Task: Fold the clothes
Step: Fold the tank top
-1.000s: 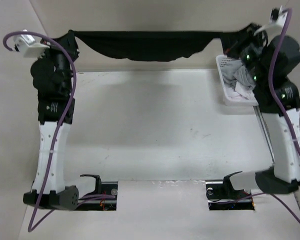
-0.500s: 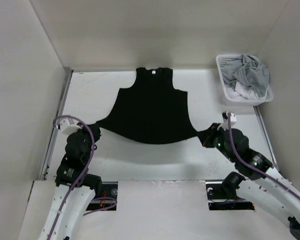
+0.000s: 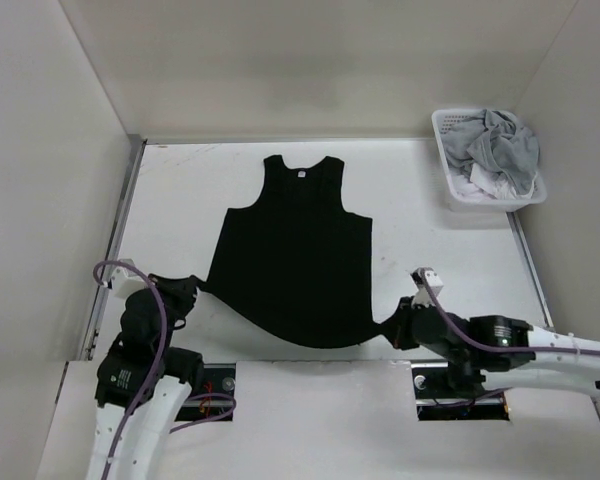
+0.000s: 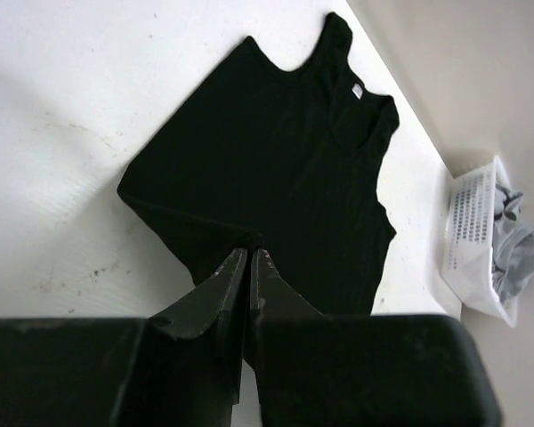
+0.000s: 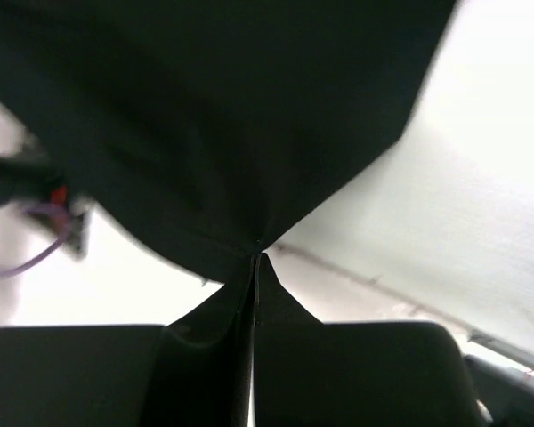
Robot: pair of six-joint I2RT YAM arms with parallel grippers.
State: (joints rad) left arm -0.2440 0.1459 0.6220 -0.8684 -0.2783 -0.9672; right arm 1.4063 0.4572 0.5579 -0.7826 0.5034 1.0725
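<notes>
Our black garment (image 3: 295,250) lies spread mid-frame on the table (image 3: 460,260), neckline toward the top. Our left gripper (image 3: 193,288) and right gripper (image 3: 392,326) pinch its lower hem corners, likely tensioning it flat for folding.

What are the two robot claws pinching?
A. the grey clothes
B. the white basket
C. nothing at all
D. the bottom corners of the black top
D: the left gripper and the right gripper are each shut on a bottom corner of the black top, while the white basket holding the grey clothes sits apart at the table's far right.
</notes>
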